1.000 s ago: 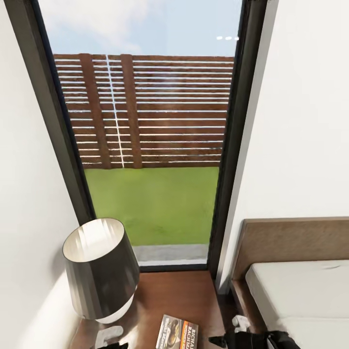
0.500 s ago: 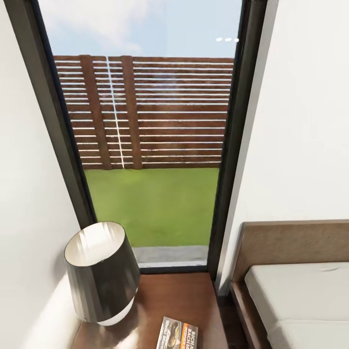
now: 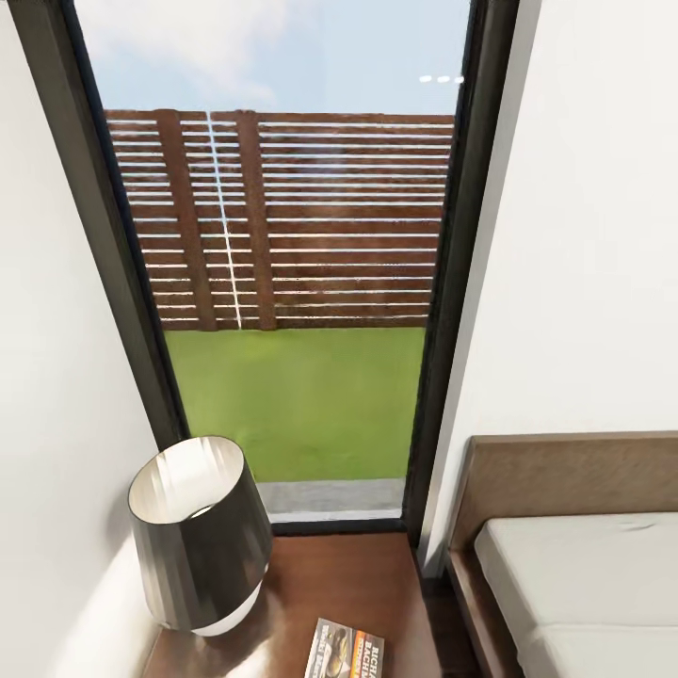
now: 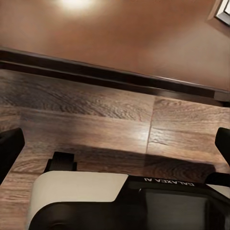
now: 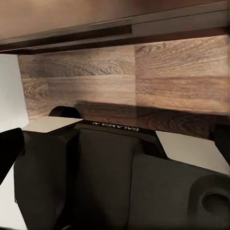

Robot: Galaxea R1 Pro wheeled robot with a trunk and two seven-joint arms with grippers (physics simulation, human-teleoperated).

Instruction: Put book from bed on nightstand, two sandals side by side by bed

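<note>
Book (image 3: 345, 650) first: it lies flat on the glossy brown nightstand (image 3: 348, 579), at the near edge of the head view and partly cut off by the frame, with a dark-shaded lamp (image 3: 196, 532) standing beside it and apart from it. To the right sits the bed (image 3: 584, 574), its pale mattress and brown headboard against the white wall, and behind the nightstand rises the tall glass door (image 3: 301, 282) onto grass and a slatted fence.

So the book part of the task looks done; the sandals are what remain. They would likely handle as light, flat and somewhat bendy things, easiest to pinch across the sole edge or under the strap, and their smooth soles may slide on the floor when nudged into line.

Both wrist views look down at the wood-plank floor (image 4: 115, 120) over the robot's own body. The left gripper (image 4: 115, 143) shows dark fingertips at the two far sides of its view, spread wide with nothing between them. The right gripper (image 5: 115, 139) likewise stands wide and empty.
</note>
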